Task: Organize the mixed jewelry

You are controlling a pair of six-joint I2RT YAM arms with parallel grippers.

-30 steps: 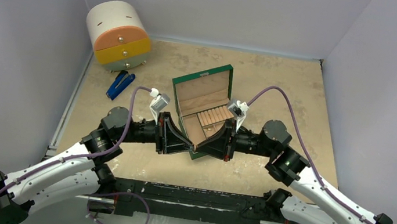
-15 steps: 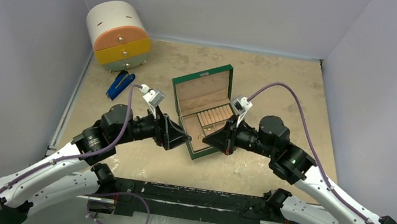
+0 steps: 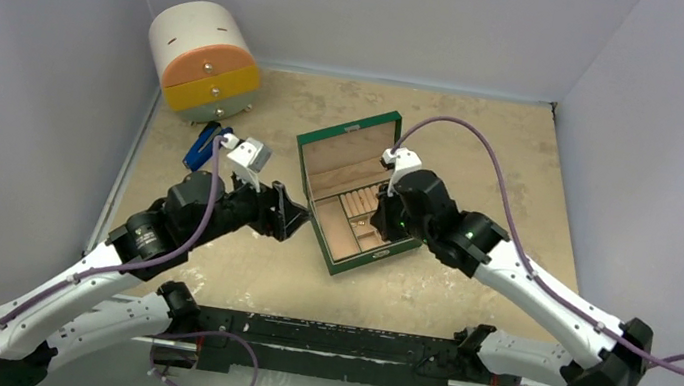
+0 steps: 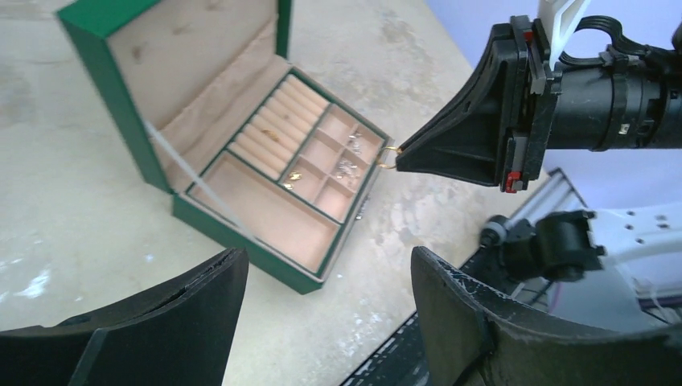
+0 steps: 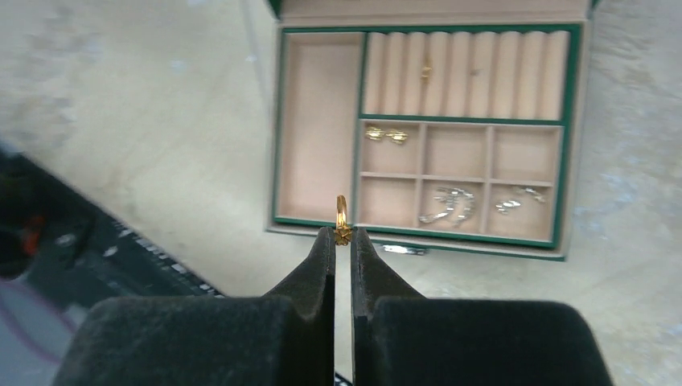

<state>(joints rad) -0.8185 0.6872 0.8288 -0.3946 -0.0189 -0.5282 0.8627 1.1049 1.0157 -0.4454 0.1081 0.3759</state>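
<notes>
Now clamps the right gripper (image 5: 343, 234) on the lower edge of a tiny gold ring (image 5: 342, 211), left gripper (image 4: 328, 265) apart and empty; probably feather-light, stiff, slippery, best nipped across the band.

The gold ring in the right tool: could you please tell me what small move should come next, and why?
Probably ease the right tool forward over the green box toward the ring rolls. It is shut on the gold ring, which shows at the box's near edge, and one gold piece sits in those rolls.
</notes>
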